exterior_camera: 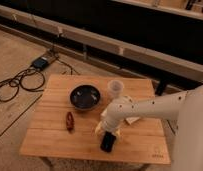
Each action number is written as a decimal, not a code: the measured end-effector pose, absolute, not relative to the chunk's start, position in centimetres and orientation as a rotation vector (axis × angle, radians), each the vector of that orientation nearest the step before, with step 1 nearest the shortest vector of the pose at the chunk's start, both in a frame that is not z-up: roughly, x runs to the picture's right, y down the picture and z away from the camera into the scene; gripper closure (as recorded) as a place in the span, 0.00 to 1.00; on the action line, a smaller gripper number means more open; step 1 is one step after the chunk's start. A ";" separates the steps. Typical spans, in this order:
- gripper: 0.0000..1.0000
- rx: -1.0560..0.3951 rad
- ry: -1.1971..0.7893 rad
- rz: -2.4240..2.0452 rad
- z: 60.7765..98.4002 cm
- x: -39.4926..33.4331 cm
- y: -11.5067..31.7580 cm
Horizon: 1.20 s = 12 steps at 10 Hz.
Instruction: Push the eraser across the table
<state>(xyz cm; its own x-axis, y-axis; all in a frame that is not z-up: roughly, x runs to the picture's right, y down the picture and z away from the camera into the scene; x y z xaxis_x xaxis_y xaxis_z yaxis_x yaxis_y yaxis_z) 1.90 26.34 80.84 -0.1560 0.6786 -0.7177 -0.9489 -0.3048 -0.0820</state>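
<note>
The eraser (108,142), a small flat black block, lies on the light wooden table (50,140) near its front edge, right of centre. My gripper (108,128) hangs at the end of the white arm, which reaches in from the right. It is directly behind the eraser and touching or almost touching its far end. The arm hides part of the table behind it.
A dark bowl (85,96) sits at mid-table and a translucent cup (115,88) stands behind the gripper. A small dark-red item (70,121) lies at the left. A white block (133,120) peeks out under the arm. Cables and a power box (41,62) lie on the floor to the left.
</note>
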 end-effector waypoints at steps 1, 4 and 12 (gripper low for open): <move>0.35 -0.807 0.473 1.730 80.9 1.5 26.4; 0.35 -0.810 0.476 1.728 80.8 0.6 25.6; 0.35 -0.834 0.458 1.709 80.5 -3.8 24.3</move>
